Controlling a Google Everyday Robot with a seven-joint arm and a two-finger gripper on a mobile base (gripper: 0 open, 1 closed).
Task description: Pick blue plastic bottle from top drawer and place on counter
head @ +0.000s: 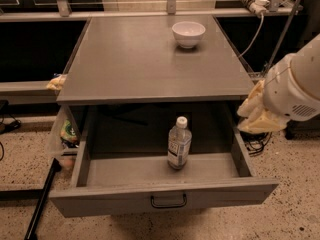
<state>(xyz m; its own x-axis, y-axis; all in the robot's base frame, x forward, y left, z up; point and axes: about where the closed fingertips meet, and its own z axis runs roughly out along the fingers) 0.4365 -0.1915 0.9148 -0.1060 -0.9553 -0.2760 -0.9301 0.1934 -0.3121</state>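
Gripper (256, 113) beside open top drawer (125, 199), arm (300, 81) cut off at right

Cream-coloured hand (255, 114), right of wide shallow grey metal drawer (165, 196), beside front corner of grey metal table (150, 59): form unclear. White rounded arm (300, 84) cut by right edge. Drawer rear hidden in shadow under table. Label print on small clear plastic bottle (178, 144) unreadable. Black pole (42, 199) cut by bottom edge.
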